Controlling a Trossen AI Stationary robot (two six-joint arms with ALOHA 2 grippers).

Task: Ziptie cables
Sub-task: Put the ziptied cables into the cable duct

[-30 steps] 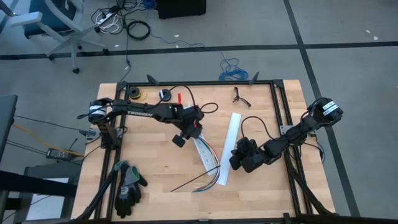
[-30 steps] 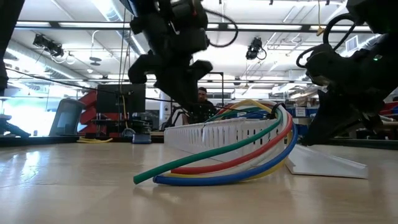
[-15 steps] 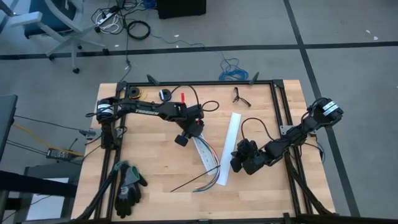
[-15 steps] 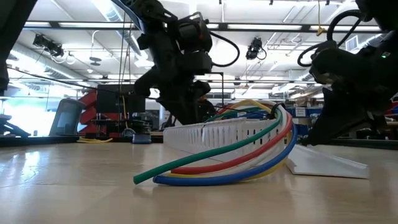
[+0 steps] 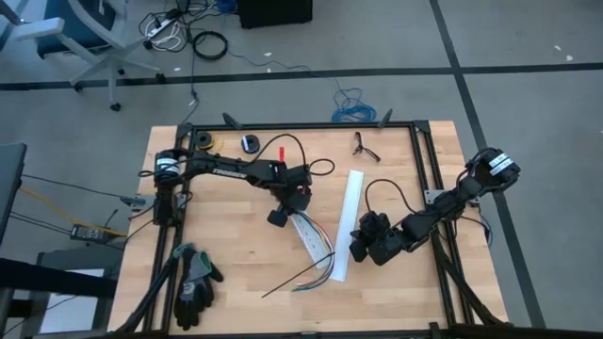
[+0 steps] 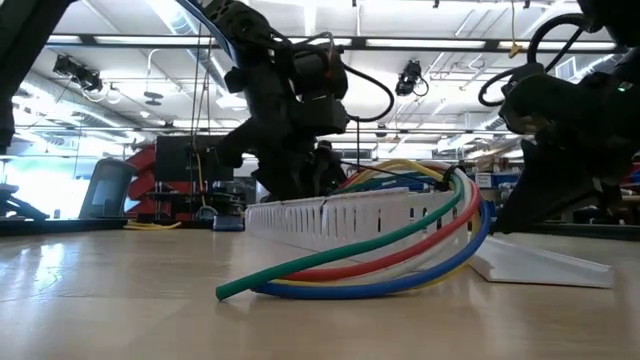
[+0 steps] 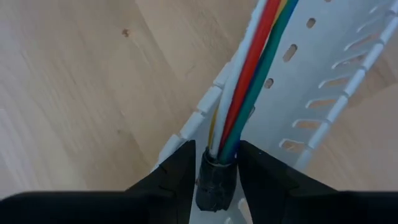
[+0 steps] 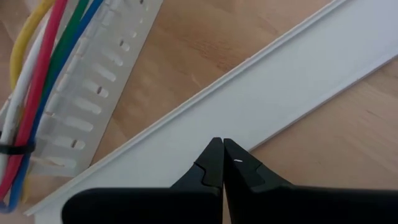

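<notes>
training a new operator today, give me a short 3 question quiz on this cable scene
1. True or false: the left pincer is closed around the dark-wrapped end of the cables.
2. Multiple choice: the right pincer hangs over a) the black gloves, b) the flat white strip, c) the slotted white strip.
3. Fill in: in the low view the cables arch over the ____ white strip down to the table.

Key: 1 false; 2 b; 3 slotted
</notes>
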